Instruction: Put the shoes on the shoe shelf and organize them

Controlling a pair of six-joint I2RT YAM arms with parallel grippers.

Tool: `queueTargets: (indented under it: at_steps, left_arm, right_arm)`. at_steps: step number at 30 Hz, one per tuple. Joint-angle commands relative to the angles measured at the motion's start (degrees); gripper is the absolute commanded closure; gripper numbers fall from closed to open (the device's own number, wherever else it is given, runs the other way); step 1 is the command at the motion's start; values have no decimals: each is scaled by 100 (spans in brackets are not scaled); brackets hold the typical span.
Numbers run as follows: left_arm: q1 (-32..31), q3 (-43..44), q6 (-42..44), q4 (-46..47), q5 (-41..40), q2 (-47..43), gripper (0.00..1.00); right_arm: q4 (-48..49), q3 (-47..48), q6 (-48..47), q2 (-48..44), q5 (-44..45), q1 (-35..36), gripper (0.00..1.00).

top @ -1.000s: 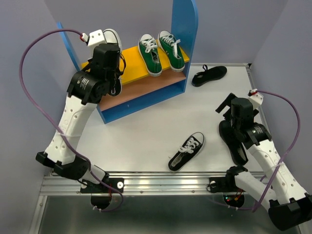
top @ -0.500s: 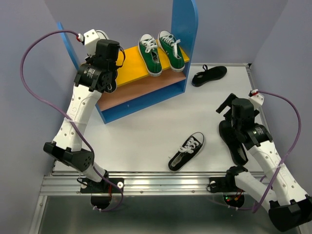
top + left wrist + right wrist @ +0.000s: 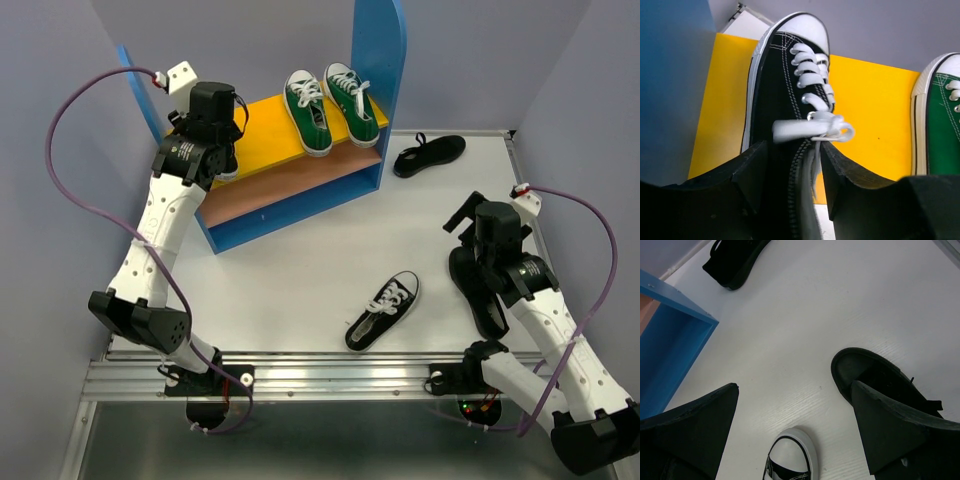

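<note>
The jaws of the left gripper [image 3: 792, 155] are opening around the rear part of a black sneaker [image 3: 785, 75], one finger on each side. The sneaker is on the yellow board [image 3: 875, 110] of the shelf [image 3: 670, 75], beside its left blue panel, with the toe to the back. A green sneaker [image 3: 942, 125] stands further right on the same board, apart from it. The right gripper [image 3: 795, 386] hangs over the table [image 3: 805, 315], right of the shelf and nearer the arm bases. Its jaws are spread wide and hold nothing, and an all-black shoe [image 3: 875, 375] lies under them. I think two things could go wrong. The heel seems to reach past the board's front edge, so the sneaker may tip off when released. The lace bow also lies against one finger and may catch when the arm withdraws. Only the left wrist view shows this release, because the top view almost hides the sneaker under the arm. The top view, however, shows a second black sneaker [image 3: 383, 312] and another all-black shoe [image 3: 430, 155] waiting on the table.
</note>
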Motion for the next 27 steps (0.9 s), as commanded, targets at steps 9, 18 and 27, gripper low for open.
queueTargets:
  at_steps: [9, 18, 27]
  left_arm:
    - [-386, 346, 1769, 1291, 715, -550, 43]
    - [-2985, 216, 2343, 451, 230, -208, 47]
    - [-4543, -1830, 1428, 807, 1670, -234, 41]
  right_arm:
    - [17, 139, -5, 0, 59, -12, 0]
    - [-36, 289, -58, 79, 358, -12, 0]
    - [-80, 333, -120, 97, 587, -12, 0]
